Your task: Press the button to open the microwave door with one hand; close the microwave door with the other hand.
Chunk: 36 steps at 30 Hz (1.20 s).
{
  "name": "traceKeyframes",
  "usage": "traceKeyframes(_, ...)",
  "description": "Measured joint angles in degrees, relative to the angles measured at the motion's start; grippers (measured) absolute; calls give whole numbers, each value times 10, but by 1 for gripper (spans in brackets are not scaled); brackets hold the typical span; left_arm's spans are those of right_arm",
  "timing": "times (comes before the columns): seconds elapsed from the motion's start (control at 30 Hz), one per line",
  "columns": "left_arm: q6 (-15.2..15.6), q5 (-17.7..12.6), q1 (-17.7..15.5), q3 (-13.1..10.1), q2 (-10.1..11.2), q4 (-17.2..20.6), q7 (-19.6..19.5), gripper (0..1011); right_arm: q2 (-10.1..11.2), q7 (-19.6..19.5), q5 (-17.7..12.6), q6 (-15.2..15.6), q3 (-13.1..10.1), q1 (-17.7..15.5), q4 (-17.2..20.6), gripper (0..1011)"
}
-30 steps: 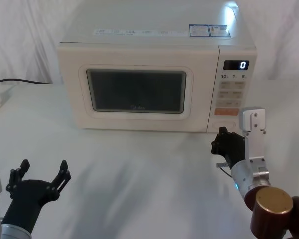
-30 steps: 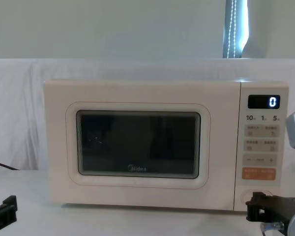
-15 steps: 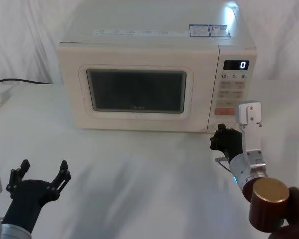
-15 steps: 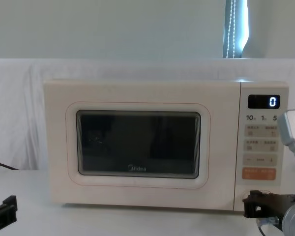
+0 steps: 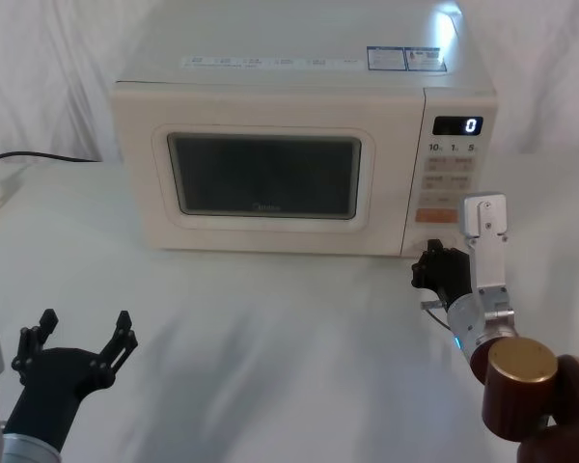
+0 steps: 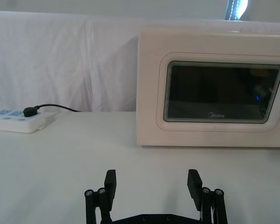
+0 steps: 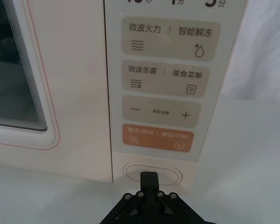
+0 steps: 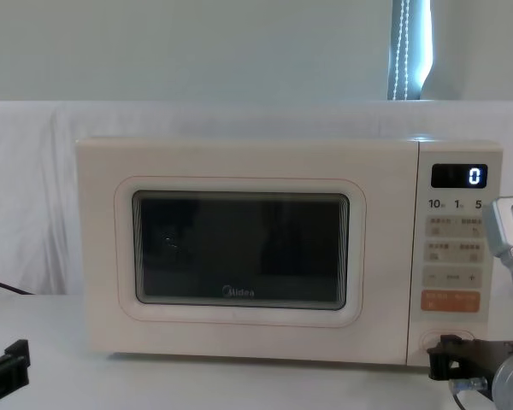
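From the head view, the microwave (image 5: 304, 159) sits at the back of the white table (image 5: 270, 338), with its door (image 5: 268, 176) shut flat. The right gripper (image 5: 430, 270) is low at the microwave's front right corner, right at the bottom of the control strip. The left gripper (image 5: 82, 340) hangs near the front left edge of the table, well apart from the microwave, with its two fingers spread wide. There is lots of bare table between the two arms. A black cable (image 5: 29, 157) runs along the far left edge.

From the left wrist view, the left gripper (image 6: 152, 183) points at the microwave door (image 6: 222, 93), with open table in front of it. A white power strip (image 6: 14, 121) lies off to one side.

From the right wrist view, the button (image 7: 152, 173) sits just under the orange key (image 7: 153, 137). The right gripper (image 7: 149, 178) has its fingers pinched together into one tip, and that tip is on the button.

From the chest view, the right gripper (image 8: 445, 356) is just below the button (image 8: 449, 340) at the microwave's bottom right corner.
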State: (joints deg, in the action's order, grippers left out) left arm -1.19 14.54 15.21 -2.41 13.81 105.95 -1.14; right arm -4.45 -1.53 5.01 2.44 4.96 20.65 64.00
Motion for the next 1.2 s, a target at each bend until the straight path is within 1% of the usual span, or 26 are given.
traceKeyframes(0.33, 0, 0, 0, 0, 0, 0, 0, 1001, -6, -5, -1, -3, -7, 2, -7, 0)
traceKeyframes(0.73, 0, 0, 0, 0, 0, 0, 0, 1001, -9, -8, -1, -4, -11, 6, -12, 0)
traceKeyframes(1.2, 0, 0, 0, 0, 0, 0, 0, 1001, -13, -10, 1, -10, -13, 21, -35, 0)
